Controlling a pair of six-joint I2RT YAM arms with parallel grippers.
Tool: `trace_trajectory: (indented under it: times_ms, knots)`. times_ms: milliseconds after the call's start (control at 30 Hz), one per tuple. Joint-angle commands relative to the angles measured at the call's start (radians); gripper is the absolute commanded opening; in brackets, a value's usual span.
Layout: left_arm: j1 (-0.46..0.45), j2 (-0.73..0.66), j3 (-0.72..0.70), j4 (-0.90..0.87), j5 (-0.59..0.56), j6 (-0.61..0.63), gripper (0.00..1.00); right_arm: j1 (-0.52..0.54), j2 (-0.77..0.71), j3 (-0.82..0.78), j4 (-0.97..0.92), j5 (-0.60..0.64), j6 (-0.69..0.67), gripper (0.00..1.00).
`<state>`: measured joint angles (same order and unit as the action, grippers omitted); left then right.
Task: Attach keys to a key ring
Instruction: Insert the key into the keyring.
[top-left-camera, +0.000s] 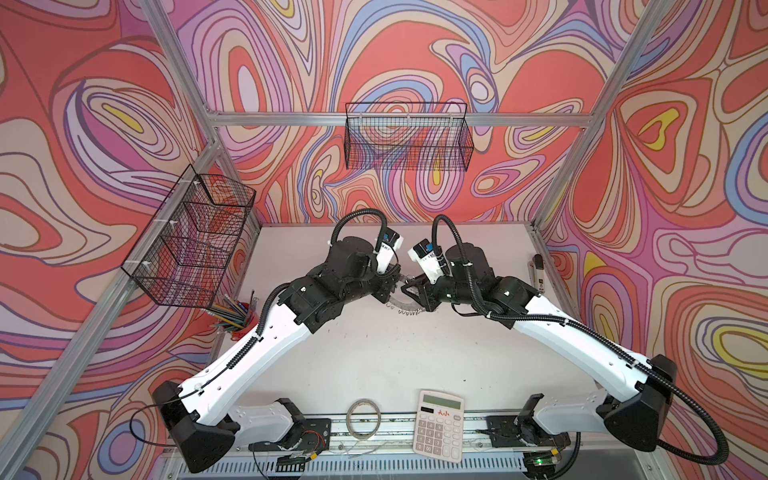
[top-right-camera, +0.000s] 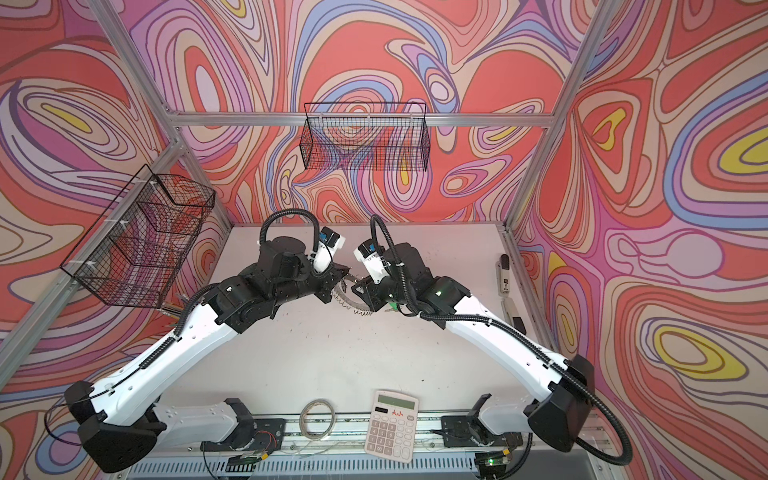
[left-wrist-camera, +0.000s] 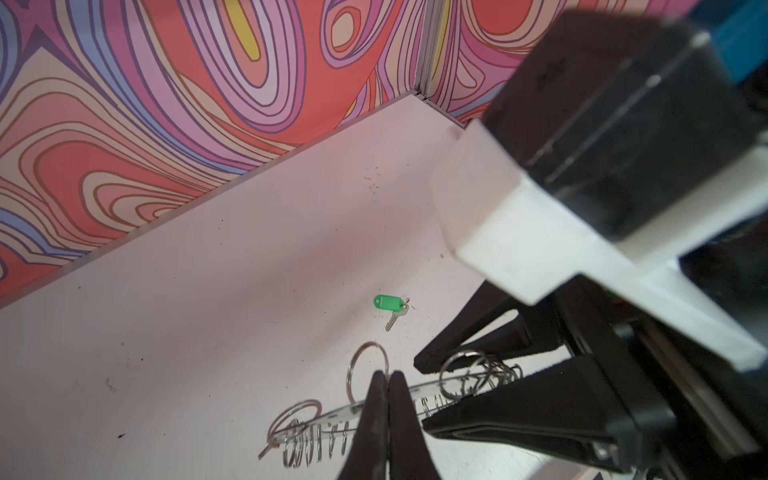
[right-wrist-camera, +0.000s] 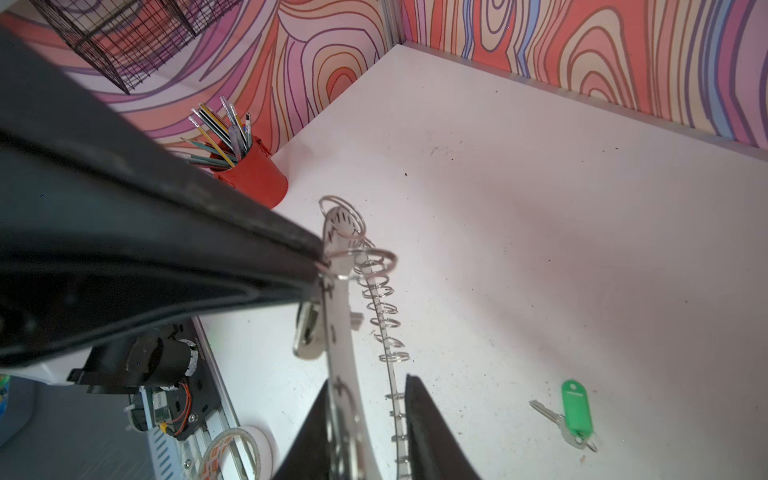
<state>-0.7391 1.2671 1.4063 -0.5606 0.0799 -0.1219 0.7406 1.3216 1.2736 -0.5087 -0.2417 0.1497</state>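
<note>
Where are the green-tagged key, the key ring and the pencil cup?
green-tagged key (right-wrist-camera: 575, 409): right wrist view, on the green tag.
key ring (right-wrist-camera: 340, 345): right wrist view, on its flat grey band.
pencil cup (right-wrist-camera: 253, 178): right wrist view, on its red wall.

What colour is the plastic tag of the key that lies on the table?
Bright green. The tag shows best in the right wrist view.

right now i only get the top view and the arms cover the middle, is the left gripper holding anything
Observer: yes, the left gripper is shut on a small wire ring at the rim of the flat grey metal key ring.
Operator: and the right one
Observer: the right gripper is open, one jaw each side of the key ring.
Operator: any key loose
Observer: the silver key with the green oval tag lies alone on the white table.
</note>
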Motion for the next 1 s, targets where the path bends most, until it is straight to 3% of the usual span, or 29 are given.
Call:
trace_trajectory:
  times_ms: [0,100,433,800,967]
  knots:
    - [0.004,0.023,0.063,-0.091,0.013,-0.090,0.00,0.000,-0.059,-0.010,0.028,0.009,-0.013,0.48]
    - [0.004,0.044,0.093,-0.105,0.011,-0.134,0.00,0.000,-0.077,-0.007,0.047,0.003,-0.010,0.57]
    - [0.009,0.084,0.155,-0.066,0.012,-0.275,0.00,0.011,-0.011,0.081,0.047,0.035,-0.070,0.69]
    - [0.014,0.104,0.188,-0.055,0.092,-0.338,0.00,0.013,0.058,0.068,0.183,0.103,-0.090,0.69]
    - [0.025,0.104,0.192,-0.069,0.112,-0.336,0.00,0.013,0.080,0.083,0.172,0.150,-0.090,0.60]
